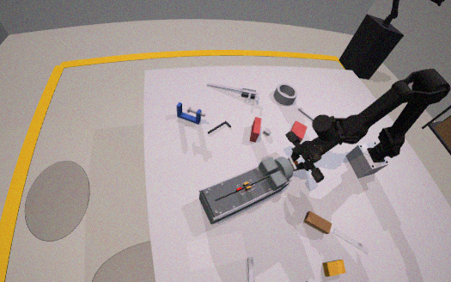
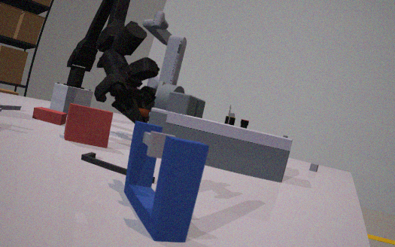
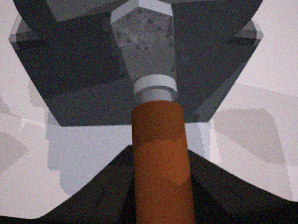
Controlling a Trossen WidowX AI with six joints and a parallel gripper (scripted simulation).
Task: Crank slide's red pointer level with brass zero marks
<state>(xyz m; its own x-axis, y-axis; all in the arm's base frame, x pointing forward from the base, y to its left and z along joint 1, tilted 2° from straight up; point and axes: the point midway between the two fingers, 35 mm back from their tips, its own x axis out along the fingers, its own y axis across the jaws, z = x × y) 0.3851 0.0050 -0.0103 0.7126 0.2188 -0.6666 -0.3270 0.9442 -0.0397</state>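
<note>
The grey slide machine (image 1: 233, 204) (image 2: 241, 158) lies on the table. Its red pointer (image 1: 239, 189) (image 2: 244, 121) stands a little to the left of the two brass zero marks (image 1: 246, 184) (image 1: 247, 187) in the top view, on the side away from the crank; it is not level with them. The crank arm (image 3: 147, 45) is at the machine's right end, with an orange-brown handle (image 3: 160, 130) (image 2: 144, 112). My gripper (image 1: 296, 162) (image 3: 153, 154) is shut on the handle, a dark finger on each side. The fingers mostly hide the handle in the top view.
A blue clamp (image 1: 189, 118) (image 2: 179, 188), a black hex key (image 1: 219, 127), a red block (image 1: 255, 129) (image 2: 88, 126) and a grey ring (image 1: 280, 100) lie beyond the machine. A brown-handled tool (image 1: 319, 222) and a yellow block (image 1: 334, 267) lie on the near side.
</note>
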